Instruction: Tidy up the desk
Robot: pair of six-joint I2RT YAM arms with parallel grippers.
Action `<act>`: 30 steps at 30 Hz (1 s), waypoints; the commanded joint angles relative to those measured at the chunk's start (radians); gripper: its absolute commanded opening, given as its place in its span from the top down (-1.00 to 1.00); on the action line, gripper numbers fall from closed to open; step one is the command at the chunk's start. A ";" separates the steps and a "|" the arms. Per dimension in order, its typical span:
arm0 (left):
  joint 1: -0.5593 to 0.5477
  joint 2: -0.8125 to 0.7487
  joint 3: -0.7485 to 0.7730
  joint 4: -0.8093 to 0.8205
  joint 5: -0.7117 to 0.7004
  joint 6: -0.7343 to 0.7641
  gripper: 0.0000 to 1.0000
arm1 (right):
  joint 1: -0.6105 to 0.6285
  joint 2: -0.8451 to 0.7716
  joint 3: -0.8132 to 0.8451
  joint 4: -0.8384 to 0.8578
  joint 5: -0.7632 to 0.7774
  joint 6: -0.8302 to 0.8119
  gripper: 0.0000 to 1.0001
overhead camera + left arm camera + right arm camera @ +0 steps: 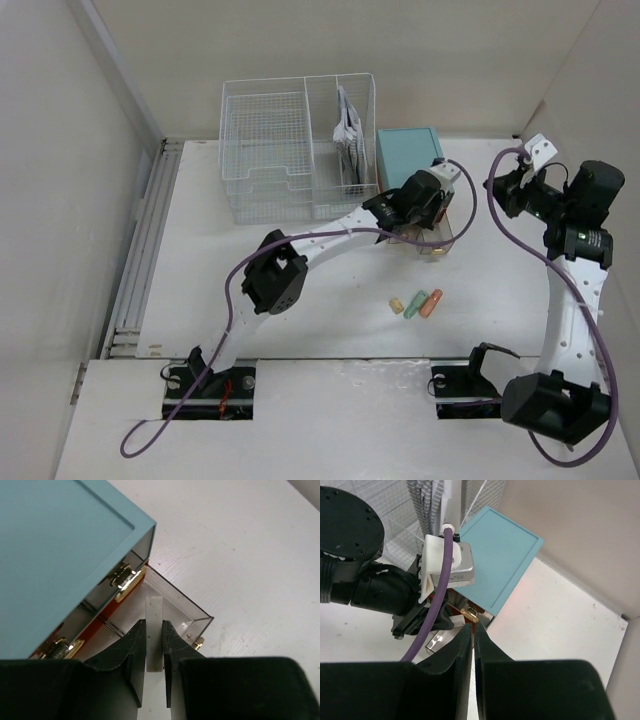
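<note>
The white desk (330, 330) carries a teal drawer box (408, 155) at the back, with its clear drawer (440, 243) pulled out toward me. My left gripper (413, 224) hangs over that drawer. In the left wrist view it (154, 628) is shut on a small flat white piece (154, 610), above the open drawer (192, 612) beside the teal box (60, 555). My right gripper (507, 190) is raised to the right of the box. In the right wrist view it (472, 628) is shut and empty, looking down on the teal box (505, 555).
A white wire-mesh rack (270, 150) stands at the back left of the box, with a striped cloth in its right part. Three short markers, tan, green and orange (414, 303), lie in front of the drawer. A gold knob (198, 642) shows on the drawer front.
</note>
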State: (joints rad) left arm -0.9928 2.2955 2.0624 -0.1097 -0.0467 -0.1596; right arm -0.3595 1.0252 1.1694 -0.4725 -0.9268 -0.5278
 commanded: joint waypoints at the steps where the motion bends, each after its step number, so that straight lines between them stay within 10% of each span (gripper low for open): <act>1: 0.017 0.022 0.073 -0.036 0.019 0.025 1.00 | -0.002 0.022 0.006 0.067 0.043 0.097 0.79; 11: 0.036 0.085 0.111 -0.045 0.077 0.025 0.94 | -0.002 -0.036 -0.039 0.067 0.063 0.111 0.74; 18: 0.036 0.076 0.111 -0.036 0.105 0.025 0.01 | -0.036 -0.001 -0.048 0.057 0.023 0.111 0.74; 27: 0.036 0.032 0.101 -0.027 0.094 0.025 -0.18 | -0.055 0.010 -0.057 0.048 0.003 0.092 0.70; 30: 0.036 -0.066 0.016 0.016 0.080 0.016 -0.09 | -0.055 -0.022 -0.070 0.048 -0.010 0.043 0.32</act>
State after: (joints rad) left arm -0.9615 2.3901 2.1159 -0.1555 0.0433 -0.1425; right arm -0.4049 1.0405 1.1088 -0.4500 -0.8993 -0.4343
